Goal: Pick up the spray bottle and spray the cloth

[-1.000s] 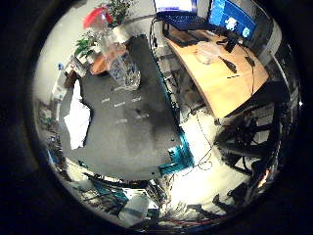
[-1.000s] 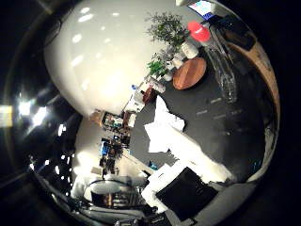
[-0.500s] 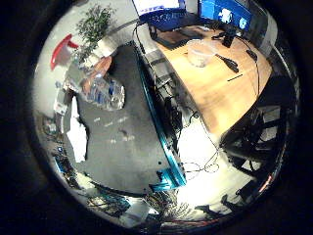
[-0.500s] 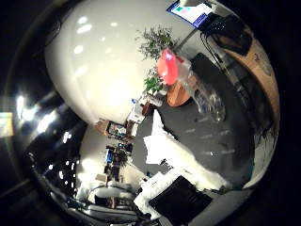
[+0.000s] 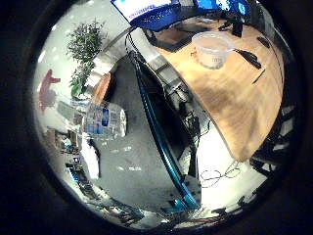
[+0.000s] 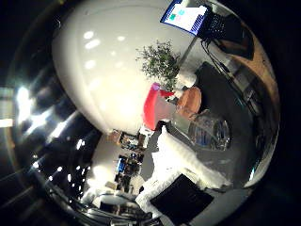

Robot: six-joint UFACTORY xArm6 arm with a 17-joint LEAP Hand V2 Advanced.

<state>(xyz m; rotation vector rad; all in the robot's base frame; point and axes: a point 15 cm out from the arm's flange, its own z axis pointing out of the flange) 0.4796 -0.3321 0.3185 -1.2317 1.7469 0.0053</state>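
The spray bottle [image 6: 207, 132] has a clear body with a blue label and a red spray head [image 6: 155, 106]. It stands on the dark table [image 5: 142, 161], between a brown round board [image 6: 190, 100] and the white cloth [image 6: 183, 162]. The cloth lies crumpled on the table, close to the bottle's base. The bottle is at mid distance from the palm and nothing touches it. A black and white part of my hand [image 6: 181, 200] shows at the edge of the thumb side view, near the cloth.
A leafy plant [image 5: 85, 49] stands behind the bottle at the table's far end. The table has a teal front edge [image 5: 161, 142]. Beside it is a wooden desk [image 5: 244, 98] carrying a clear plastic tub [image 5: 212, 49] and monitors [image 5: 146, 12].
Both views have shifted and the bottle looks larger, so the palm has come closer to it. Nothing on the table has moved.
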